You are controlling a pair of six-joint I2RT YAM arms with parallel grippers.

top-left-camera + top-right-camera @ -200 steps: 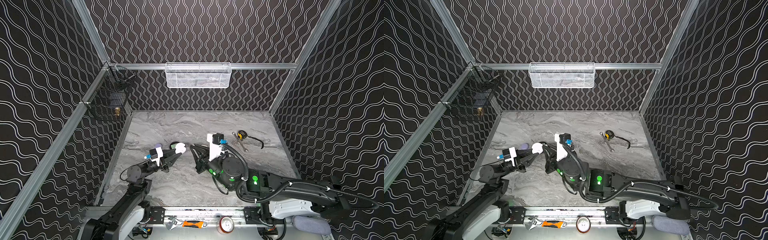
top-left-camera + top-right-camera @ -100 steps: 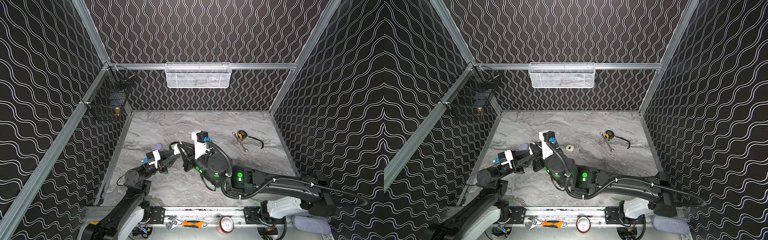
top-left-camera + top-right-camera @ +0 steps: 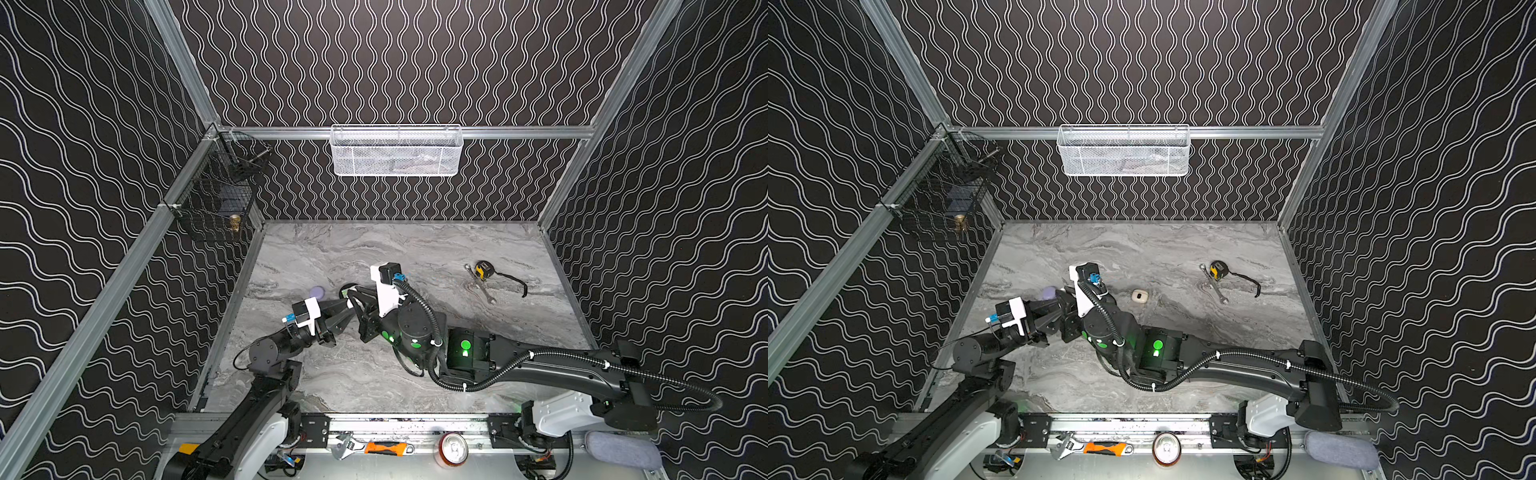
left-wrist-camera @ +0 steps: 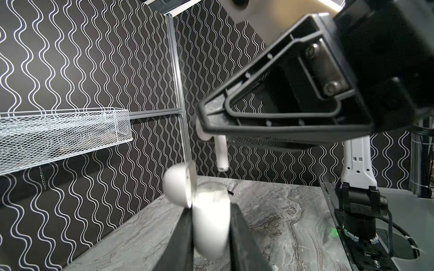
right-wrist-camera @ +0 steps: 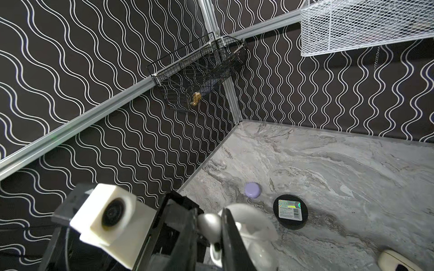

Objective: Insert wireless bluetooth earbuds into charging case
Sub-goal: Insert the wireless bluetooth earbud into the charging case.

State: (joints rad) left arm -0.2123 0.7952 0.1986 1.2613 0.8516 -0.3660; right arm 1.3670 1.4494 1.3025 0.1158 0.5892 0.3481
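My left gripper (image 4: 211, 212) is shut on a white charging case (image 4: 211, 225), held upright with its lid (image 4: 178, 185) swung open. Just above the case's open mouth hangs a white earbud (image 4: 220, 152), stem pointing down. My right gripper (image 5: 209, 225) is shut on that earbud's head (image 5: 207, 226). In both top views the two grippers meet tip to tip at the left middle of the table, left gripper (image 3: 345, 311) below right gripper (image 3: 353, 300); the case and bud are hidden there. A lilac case (image 5: 253, 189) and a cream case (image 3: 1139, 296) lie shut on the table.
A black round disc (image 5: 290, 209) with a label lies beside the lilac case (image 3: 318, 291). A tape measure (image 3: 483, 270) and wrench (image 3: 482, 287) lie at the right. A white mesh basket (image 3: 395, 151) hangs on the back wall, a black wire basket (image 3: 220, 195) on the left wall.
My right arm has swung left with the earbud until its gripper stands over the left gripper's case. The cream case has come into sight behind it. The left gripper shifted slightly.
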